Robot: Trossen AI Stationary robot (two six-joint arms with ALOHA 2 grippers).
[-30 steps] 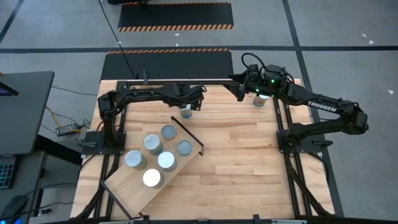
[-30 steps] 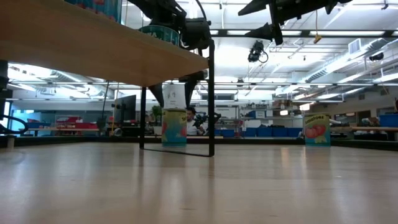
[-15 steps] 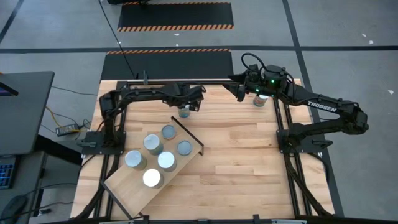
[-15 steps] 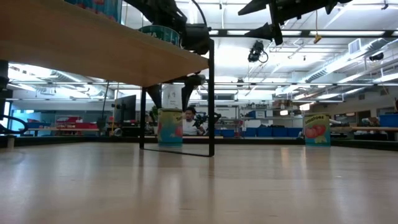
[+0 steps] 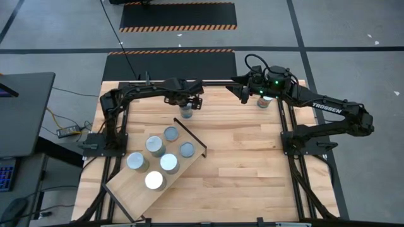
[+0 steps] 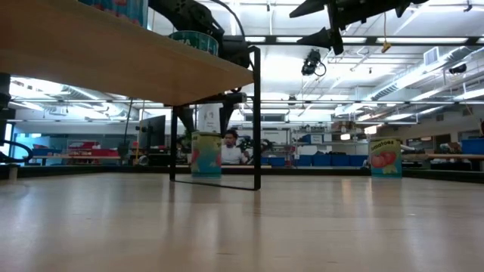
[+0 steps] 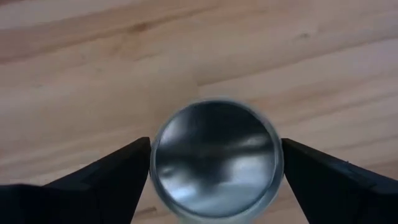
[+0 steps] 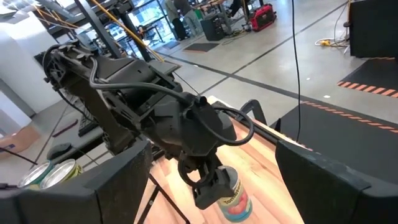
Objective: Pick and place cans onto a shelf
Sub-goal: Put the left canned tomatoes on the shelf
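Observation:
One can [image 7: 214, 158] stands upright on the tabletop near the far edge, its silver top toward my left wrist camera. My left gripper [image 5: 187, 104] hangs over it, pointing steeply down and open. Its fingers [image 7: 118, 177] stand on either side of the can's rim. They touch it. The shelf [image 5: 129, 189], a light board on black legs, stands at the near left with several cans [image 5: 155, 145] upright on it. My right gripper [image 5: 242, 93] waits open, raised above the far edge. Beside it a second can [image 5: 264, 102] stands on the table.
The shelf's black end frame [image 5: 191, 135] runs slantwise just nearer than the can under my left gripper. The low view shows open tabletop [image 6: 302, 219] under and to the right of the raised shelf. A person shows in the room far behind the table.
My left gripper has moved a little toward the table's left edge and turned slightly, coming to stand over the can with a finger on either side. It has stayed open.

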